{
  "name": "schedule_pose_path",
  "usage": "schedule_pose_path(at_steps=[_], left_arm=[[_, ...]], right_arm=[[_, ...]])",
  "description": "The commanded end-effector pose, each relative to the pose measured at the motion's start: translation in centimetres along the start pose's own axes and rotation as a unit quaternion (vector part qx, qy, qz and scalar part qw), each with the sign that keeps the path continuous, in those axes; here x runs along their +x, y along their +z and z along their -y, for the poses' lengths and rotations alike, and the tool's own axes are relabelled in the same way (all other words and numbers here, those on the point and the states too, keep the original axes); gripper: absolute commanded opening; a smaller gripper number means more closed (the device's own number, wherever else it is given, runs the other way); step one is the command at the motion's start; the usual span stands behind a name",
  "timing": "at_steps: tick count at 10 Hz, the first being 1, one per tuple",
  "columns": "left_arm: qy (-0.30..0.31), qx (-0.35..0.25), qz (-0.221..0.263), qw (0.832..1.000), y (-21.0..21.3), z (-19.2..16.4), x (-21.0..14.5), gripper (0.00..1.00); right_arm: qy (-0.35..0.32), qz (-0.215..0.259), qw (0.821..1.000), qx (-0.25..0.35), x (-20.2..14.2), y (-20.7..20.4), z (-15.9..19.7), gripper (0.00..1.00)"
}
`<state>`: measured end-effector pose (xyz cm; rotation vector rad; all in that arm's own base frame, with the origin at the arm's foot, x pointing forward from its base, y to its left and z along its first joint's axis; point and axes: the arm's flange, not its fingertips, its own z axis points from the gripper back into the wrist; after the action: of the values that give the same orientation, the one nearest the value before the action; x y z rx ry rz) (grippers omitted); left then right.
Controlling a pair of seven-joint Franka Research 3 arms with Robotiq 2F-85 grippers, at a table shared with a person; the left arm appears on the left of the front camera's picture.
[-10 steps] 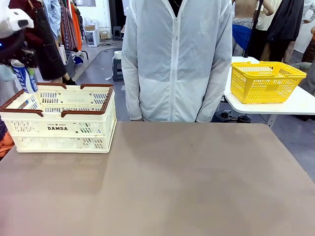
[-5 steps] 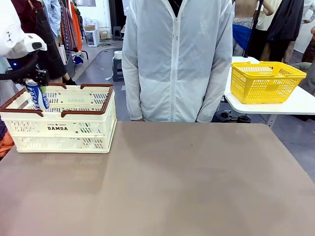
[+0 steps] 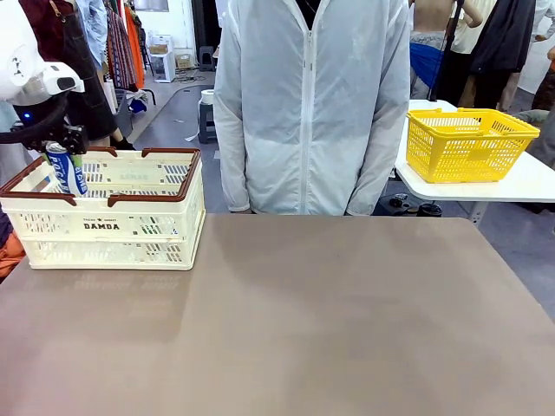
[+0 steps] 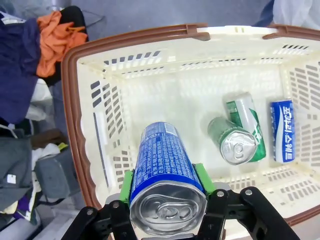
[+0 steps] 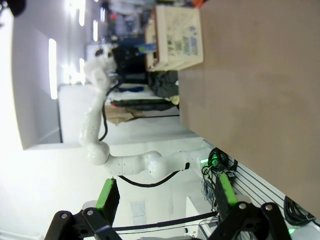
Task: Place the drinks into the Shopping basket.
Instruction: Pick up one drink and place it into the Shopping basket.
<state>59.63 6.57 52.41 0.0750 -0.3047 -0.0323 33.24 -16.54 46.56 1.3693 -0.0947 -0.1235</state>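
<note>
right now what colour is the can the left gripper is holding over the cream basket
Blue with white lettering and a silver top: the small aluminium can in the left gripper, clearest in the left wrist view.

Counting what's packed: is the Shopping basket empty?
No. Shopping basket holds two green cans and a blue can, lying tipped.

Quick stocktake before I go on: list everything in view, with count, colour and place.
Shopping basket: one, cream with brown rim, table's left far corner.
Held can: one, blue, above the basket's inside.
Cans in basket: three; two green, one blue, lying on the basket floor.
Yellow basket: one, on a white side table, far right.
Table: one, brown.
Person: one, white jacket, far side.
Left hand: shut on the held can.
Right hand: open, beside the table.
</note>
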Motion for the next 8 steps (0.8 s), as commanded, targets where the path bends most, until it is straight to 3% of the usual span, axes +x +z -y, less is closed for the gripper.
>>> schedule_pose_path(at_steps=[1,6,8], left_arm=[[-0.017,0.001,0.002,1.0,-1.0,0.0,-0.8,0.0],[-0.057,-0.06,-0.02,0.996,-5.6,0.0,-2.5,0.0],[-0.063,-0.057,-0.03,0.996,-6.6,0.0,-2.3,0.0]], right_arm=[[-0.007,-0.004,1.0,-0.001,-0.1,0.1,-0.4,1.0],[-0.007,-0.004,1.0,-0.001,-0.1,0.1,-0.4,1.0],[-0.007,-0.004,1.0,-0.001,-0.1,0.1,-0.4,1.0]])
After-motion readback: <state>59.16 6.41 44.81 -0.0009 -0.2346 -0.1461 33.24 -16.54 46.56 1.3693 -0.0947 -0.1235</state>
